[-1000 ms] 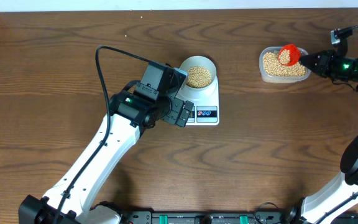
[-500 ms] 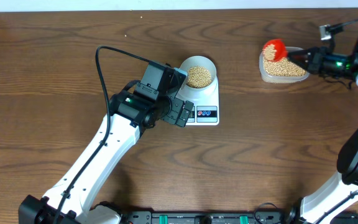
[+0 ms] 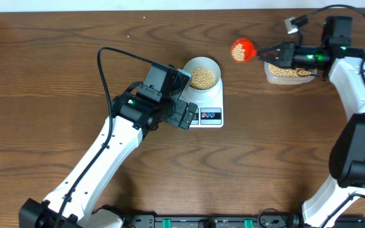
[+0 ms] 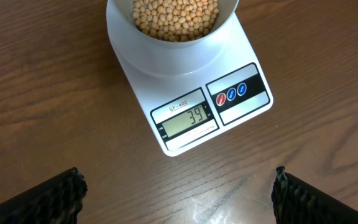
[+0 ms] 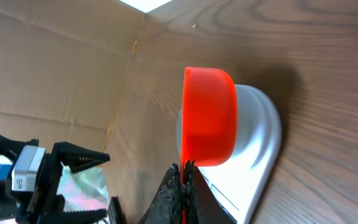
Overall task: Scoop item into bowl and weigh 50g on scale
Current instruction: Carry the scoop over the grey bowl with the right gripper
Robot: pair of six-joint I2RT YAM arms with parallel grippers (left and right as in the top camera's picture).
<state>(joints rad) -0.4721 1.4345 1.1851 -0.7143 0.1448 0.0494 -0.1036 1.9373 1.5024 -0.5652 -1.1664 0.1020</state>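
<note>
The pale bowl [image 3: 201, 74] stands on the white scale [image 3: 209, 104] and holds beige beans [image 3: 202, 78]. In the left wrist view the bowl [image 4: 219, 28] with its beans [image 4: 174, 17] sits on the scale [image 4: 185, 87], whose display reads 39. My left gripper [image 3: 187, 116] is open and empty at the scale's front left corner; its fingers [image 4: 61, 194] frame bare table in its wrist view. My right gripper [image 3: 276, 53] is shut on the handle of a red scoop [image 3: 241, 50], held in the air between the tub and the bowl. The scoop [image 5: 210, 115] shows from below in the right wrist view, in front of the scale.
A clear plastic tub [image 3: 268, 75] of beans [image 3: 288, 71] stands at the right rear, below my right arm. The left arm's black cable [image 3: 103, 69] loops over the table left of the scale.
My right gripper has lifted the red scoop out of the tub and carried it left towards the bowl. The left arm has not moved.
</note>
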